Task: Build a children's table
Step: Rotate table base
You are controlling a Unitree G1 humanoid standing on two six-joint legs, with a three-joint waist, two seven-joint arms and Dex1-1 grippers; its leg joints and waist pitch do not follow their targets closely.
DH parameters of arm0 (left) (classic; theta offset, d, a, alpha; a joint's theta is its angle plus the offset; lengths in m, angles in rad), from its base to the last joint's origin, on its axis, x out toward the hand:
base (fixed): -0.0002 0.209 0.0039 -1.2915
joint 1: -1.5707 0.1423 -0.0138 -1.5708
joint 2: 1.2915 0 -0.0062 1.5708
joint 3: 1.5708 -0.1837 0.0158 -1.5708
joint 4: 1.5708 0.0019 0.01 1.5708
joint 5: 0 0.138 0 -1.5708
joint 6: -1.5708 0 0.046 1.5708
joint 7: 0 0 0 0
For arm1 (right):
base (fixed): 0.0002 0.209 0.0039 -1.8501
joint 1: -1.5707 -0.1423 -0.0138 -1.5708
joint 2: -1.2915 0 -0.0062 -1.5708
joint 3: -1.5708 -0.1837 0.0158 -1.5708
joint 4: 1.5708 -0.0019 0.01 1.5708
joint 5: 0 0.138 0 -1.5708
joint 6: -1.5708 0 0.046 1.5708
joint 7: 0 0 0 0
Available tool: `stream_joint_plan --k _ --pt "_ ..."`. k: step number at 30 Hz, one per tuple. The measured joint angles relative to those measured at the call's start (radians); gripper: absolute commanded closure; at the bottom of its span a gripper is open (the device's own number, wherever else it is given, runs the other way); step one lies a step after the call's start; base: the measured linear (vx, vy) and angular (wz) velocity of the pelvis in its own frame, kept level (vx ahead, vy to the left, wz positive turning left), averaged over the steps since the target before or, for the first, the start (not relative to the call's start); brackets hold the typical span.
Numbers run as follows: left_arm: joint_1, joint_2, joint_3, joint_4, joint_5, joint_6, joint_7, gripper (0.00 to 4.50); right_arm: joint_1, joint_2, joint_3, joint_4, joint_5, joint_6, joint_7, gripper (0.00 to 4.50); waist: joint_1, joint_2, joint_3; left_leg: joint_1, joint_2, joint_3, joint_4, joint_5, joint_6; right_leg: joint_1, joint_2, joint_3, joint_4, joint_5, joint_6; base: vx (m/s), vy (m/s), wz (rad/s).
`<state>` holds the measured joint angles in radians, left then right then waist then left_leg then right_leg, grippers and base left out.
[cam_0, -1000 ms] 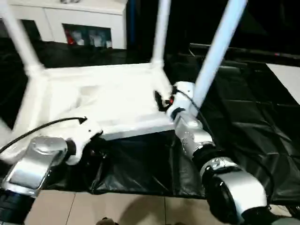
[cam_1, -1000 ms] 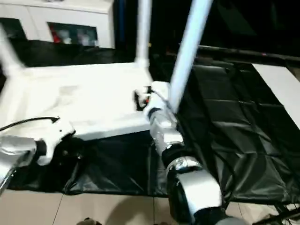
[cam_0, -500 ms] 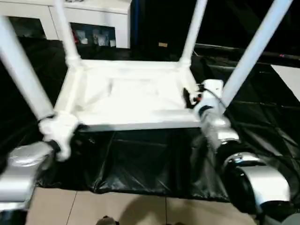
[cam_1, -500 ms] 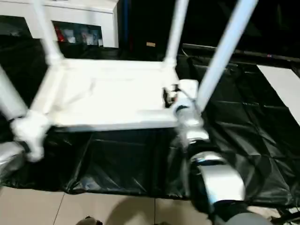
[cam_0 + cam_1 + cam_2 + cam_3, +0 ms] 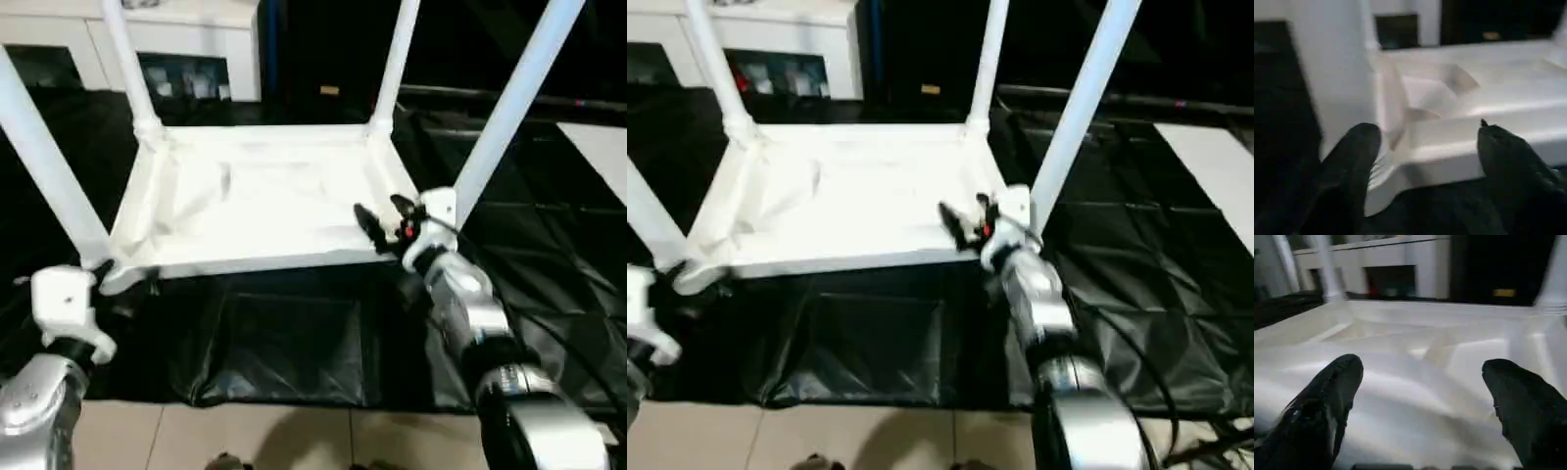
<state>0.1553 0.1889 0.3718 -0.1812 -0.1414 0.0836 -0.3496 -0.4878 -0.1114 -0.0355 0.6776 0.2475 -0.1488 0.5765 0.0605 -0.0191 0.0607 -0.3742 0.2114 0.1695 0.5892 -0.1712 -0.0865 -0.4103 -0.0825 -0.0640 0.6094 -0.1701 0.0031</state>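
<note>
The children's table (image 5: 260, 201) lies upside down on the black-covered work table (image 5: 549, 255), ribbed underside facing up. All four legs are seated in the corner sockets and stand upward: far left leg (image 5: 125, 69), far right leg (image 5: 395, 64), near left leg (image 5: 44, 166), near right leg (image 5: 505, 113).

Right gripper (image 5: 382, 217): positioned at the near right corner of the top, just beside the base of the near right leg. The two black fingers (image 5: 1327, 401) are spread wide apart. In the right wrist view they frame the white underside of the top with nothing between them. No grip on any part; whether a fingertip touches the rim cannot be told.

Left gripper (image 5: 1425, 161): positioned at the near left corner of the top, well inside the near edge of the work table. In the left wrist view its two black fingers (image 5: 1352, 161) stand wide apart, one to each side of the rounded corner socket and the near rim of the top. The jaws enclose nothing; contact with the plastic cannot be told. In the left eye view the white wrist housing (image 5: 67, 304) of this arm sits just below the base of the near left leg.

A white cabinet (image 5: 186, 39) stands beyond the work table
</note>
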Motion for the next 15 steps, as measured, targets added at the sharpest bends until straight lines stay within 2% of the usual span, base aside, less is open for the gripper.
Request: stream_joint_plan --k 1,2,6,9,10,15 --pt "0.002 -0.009 -0.003 0.001 0.005 -0.005 0.011 0.6 0.023 0.0 0.006 -0.023 0.004 0.019 0.003 0.0 -0.001 0.0 0.0 0.0 0.0 0.0 0.0 0.0 0.0 0.0 0.0 0.0 0.0 0.0 0.0 0.0 0.0 0.0" --pt "0.001 -0.019 -0.001 0.002 0.012 -0.015 0.033 0.35 0.052 -0.001 0.013 -0.059 0.009 0.039 0.003 0.0 -0.002 0.002 0.001 0.0 0.0 -0.001 0.0 0.0 0.0 0.0 0.001 0.0 -0.001 0.0 0.001 0.0 0.0 0.0" --pt "-0.03 -0.034 0.015 0.037 0.024 -0.069 0.104 0.14 0.14 -0.012 0.031 -0.193 0.009 0.115 -0.003 0.0 -0.006 0.007 0.0 0.001 -0.001 -0.003 -0.001 0.0 0.0 0.0 0.003 0.0 -0.001 0.0 0.001 0.0 0.0 0.0" --pt "-0.14 0.001 0.052 0.158 0.017 -0.082 0.153 0.05 0.176 -0.013 0.06 -0.269 0.006 0.188 -0.016 0.0 -0.006 0.008 0.001 0.002 -0.002 -0.005 -0.002 0.0 0.0 0.0 0.006 -0.001 -0.001 0.0 0.001 0.0 0.0 0.0" --pt "-0.174 0.015 0.07 0.189 0.013 -0.091 0.164 0.05 0.184 -0.014 0.073 -0.289 -0.004 0.207 -0.025 0.0 -0.008 0.009 0.0 0.002 -0.003 -0.01 -0.001 0.0 0.0 0.0 0.006 -0.001 -0.002 0.0 0.001 0.0 0.0 0.0" --pt "-0.278 0.055 0.083 0.313 -0.001 -0.107 0.157 0.05 0.207 -0.017 0.083 -0.328 -0.017 0.264 -0.045 0.0 -0.015 0.012 -0.001 0.002 -0.003 -0.016 -0.002 0.0 0.0 0.003 0.007 -0.002 -0.009 0.0 0.001 0.0 0.0 0.0"
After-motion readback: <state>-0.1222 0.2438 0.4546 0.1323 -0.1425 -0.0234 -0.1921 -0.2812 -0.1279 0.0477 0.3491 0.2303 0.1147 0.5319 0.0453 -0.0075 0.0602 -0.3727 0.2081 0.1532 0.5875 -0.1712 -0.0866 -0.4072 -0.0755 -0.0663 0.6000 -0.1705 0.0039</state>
